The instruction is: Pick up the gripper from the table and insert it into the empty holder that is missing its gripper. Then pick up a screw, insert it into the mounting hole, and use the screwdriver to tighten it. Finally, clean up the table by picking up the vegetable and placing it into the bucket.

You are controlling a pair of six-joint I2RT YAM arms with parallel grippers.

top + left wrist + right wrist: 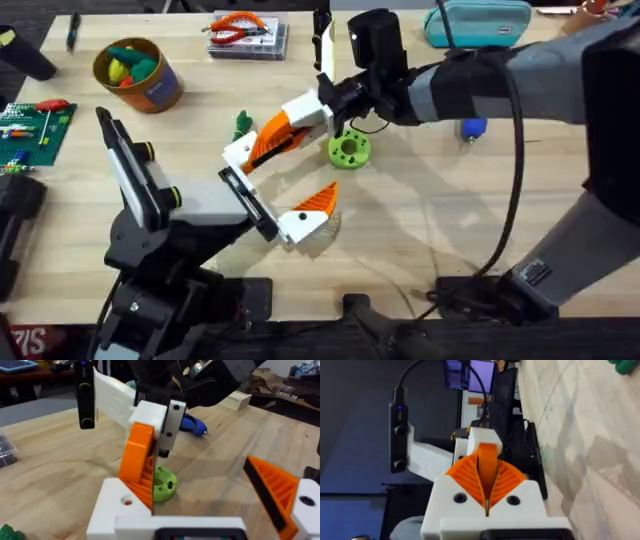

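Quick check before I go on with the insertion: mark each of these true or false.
1. The right gripper is shut on the orange-and-white gripper piece. True.
2. The bucket is empty. False: it holds yellow, green and red items.
3. The blue screwdriver is in the left gripper. False: it lies on the table, beyond the right arm.
4. A green disc sits on the table beside the held piece. True.
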